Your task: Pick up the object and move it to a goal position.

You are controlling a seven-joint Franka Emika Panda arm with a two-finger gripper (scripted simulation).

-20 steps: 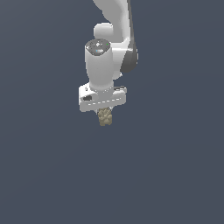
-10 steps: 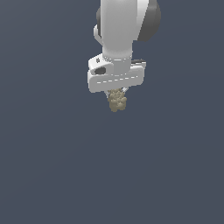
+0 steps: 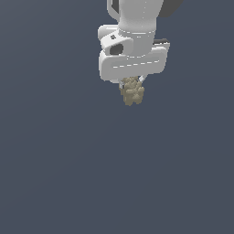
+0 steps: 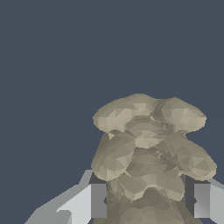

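Note:
The object (image 3: 132, 91) is a small tan-beige bumpy block. It hangs below the white arm's hand in the exterior view, high in the picture. My gripper (image 3: 132, 87) is shut on the object, whose lower half pokes out below the hand. In the wrist view the object (image 4: 148, 157) fills the space between the two grey fingers (image 4: 98, 200), which press on its two sides. The fingertips are mostly hidden behind the block in the exterior view.
A plain dark grey-blue surface (image 3: 91, 173) fills the background in both views. No goal marker shows.
The arm with the held object has moved toward the exterior view's right and upward, and it now looks larger in the picture. The grip has stayed shut on the object.

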